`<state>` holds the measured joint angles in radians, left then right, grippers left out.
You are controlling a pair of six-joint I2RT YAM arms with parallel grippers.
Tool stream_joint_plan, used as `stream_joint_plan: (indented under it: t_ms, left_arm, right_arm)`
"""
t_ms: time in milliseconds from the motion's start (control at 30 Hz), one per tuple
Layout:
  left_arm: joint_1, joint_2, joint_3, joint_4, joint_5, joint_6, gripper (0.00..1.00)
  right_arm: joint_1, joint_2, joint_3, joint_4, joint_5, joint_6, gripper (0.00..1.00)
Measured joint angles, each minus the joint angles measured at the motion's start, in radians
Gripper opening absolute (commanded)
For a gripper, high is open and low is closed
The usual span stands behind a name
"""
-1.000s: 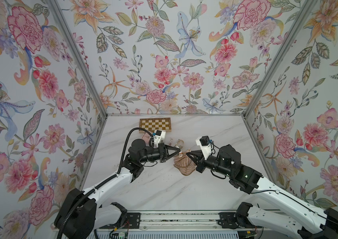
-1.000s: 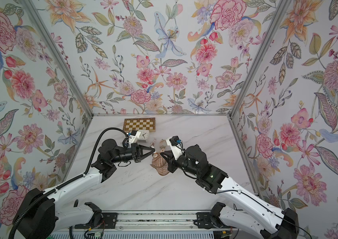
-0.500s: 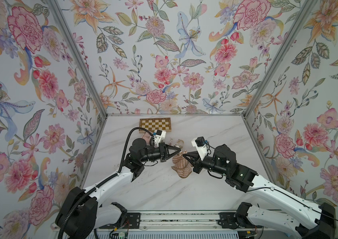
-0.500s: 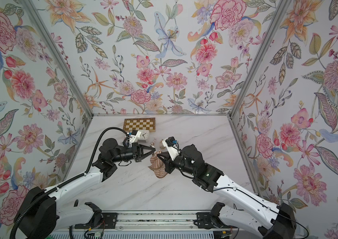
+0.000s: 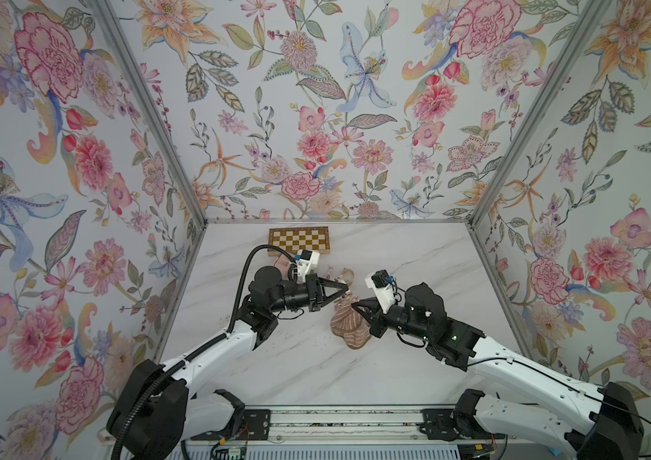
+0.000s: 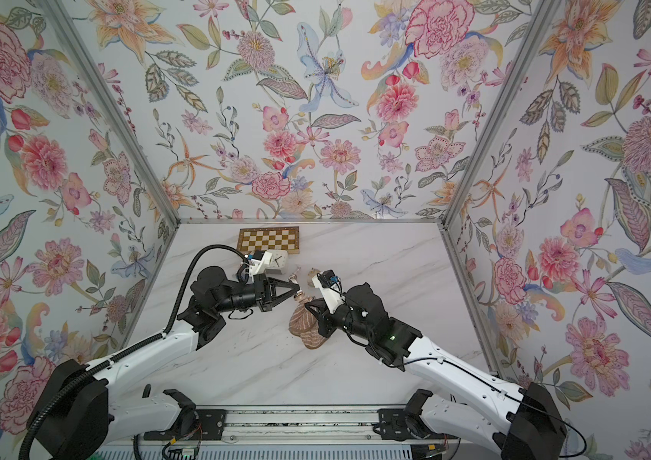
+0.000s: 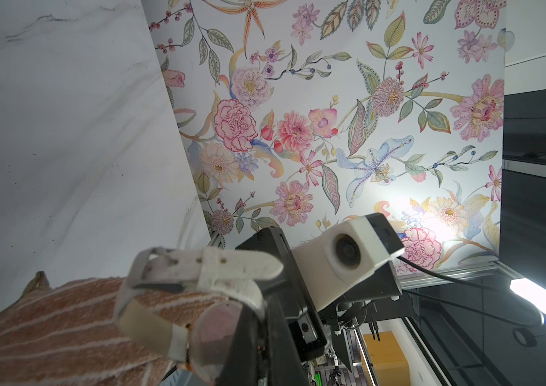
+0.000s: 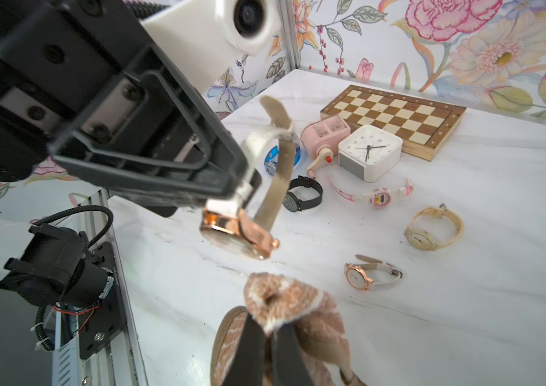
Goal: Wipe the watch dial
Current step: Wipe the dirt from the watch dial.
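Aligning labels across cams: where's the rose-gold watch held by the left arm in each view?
In a top view: rose-gold watch at the left gripper tip, mid-table.
In a top view: same spot.
Left wrist: lower middle, strap looped, dial blurred.
Right wrist: centre, hanging from the jaws.
Shared landmark: striped cloth, next to the watch in every view.

The watch (image 7: 211, 331) sits blurred against the left wrist lens, its dial partly cut by the frame edge, and the striped cloth (image 8: 285, 300) runs off the edge in the right wrist view.
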<state>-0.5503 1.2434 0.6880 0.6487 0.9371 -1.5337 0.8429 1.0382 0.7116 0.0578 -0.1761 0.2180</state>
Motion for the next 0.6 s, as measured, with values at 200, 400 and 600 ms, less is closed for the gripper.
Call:
stream_joint_plan:
  t_ms: [200,400,600]
  left_arm:
    - [0.000,0.000,0.002,0.003,0.001,0.000,0.00]
    - [0.000,0.009,0.002,0.010,0.001,0.000,0.00]
    - [0.000,0.021,0.002,0.010,0.001,0.000,0.00]
  right_arm:
    - [-0.013,-0.042,-0.006,-0.037,0.001,0.000,0.00]
    - [0.010,-0.123,0.029,-0.076,-0.003,0.000,0.00]
    - [0.022,-0.098,0.094,-0.058,-0.016,-0.001,0.00]
